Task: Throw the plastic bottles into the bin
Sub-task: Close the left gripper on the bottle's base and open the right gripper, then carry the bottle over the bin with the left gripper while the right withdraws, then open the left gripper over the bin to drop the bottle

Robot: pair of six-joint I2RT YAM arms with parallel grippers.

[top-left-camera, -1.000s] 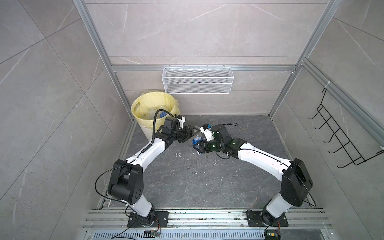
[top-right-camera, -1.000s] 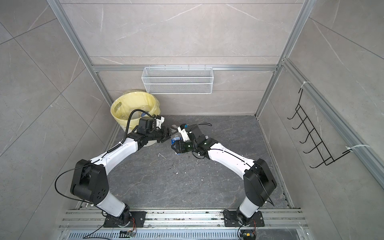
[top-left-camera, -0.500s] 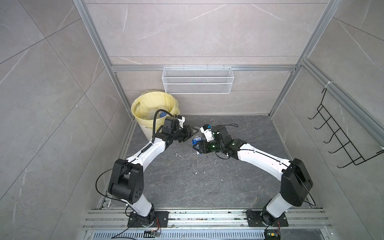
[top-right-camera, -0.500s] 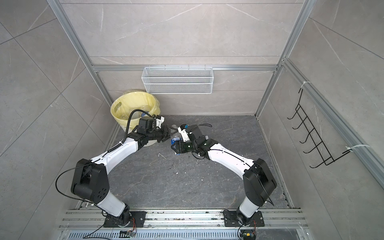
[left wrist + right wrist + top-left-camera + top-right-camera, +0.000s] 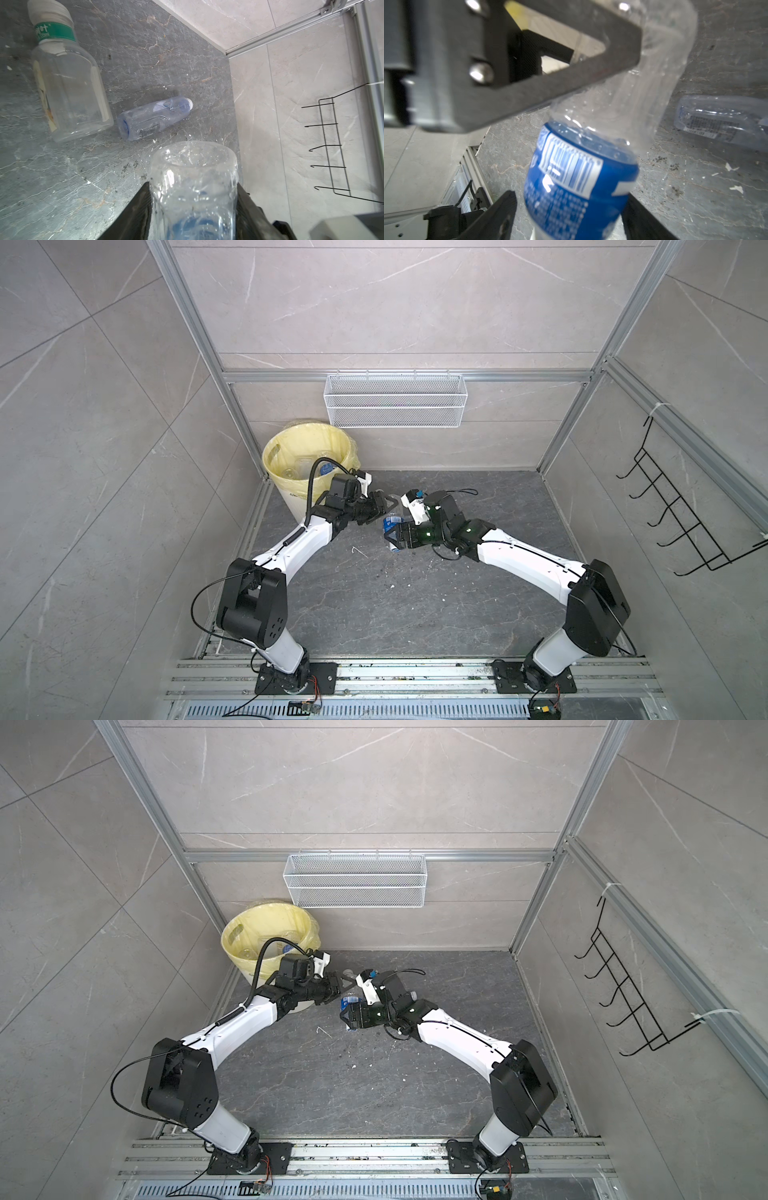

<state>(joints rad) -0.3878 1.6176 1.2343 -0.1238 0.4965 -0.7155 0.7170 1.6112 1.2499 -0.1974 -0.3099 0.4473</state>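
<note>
Grey marble-look tiles wall the booth, with a white wire basket (image 5: 395, 406) on the back wall and a black hook rack (image 5: 681, 522) at the side. The dark stone counter (image 5: 374, 605) is scuffed and flecked with white crumbs.

In both top views the arms meet over its middle. The left fingers (image 5: 384, 506) and the right fingers (image 5: 392, 536) share one blue-labelled bottle (image 5: 388, 524). The bin (image 5: 268, 456) stands behind the left fingers, near that arm's wrist, and clear plastic shows inside its yellow bag.

From the left wrist, the left fingers are closed on the clear end of that bottle (image 5: 193, 166), touching it on both sides. Beyond them a slim clear bottle (image 5: 153, 118) and a squarish green-banded bottle (image 5: 70, 91) lie on the counter.

From the right wrist, the right fingers stand spread, with a visible gap beside the label (image 5: 581, 166) on one side. I judge the handover nearly made. To do it well, I would back the right fingers straight off along the bottle before swinging left. I would then squeeze no harder, since thin plastic buckles, and clear the bin's rim before letting go.
</note>
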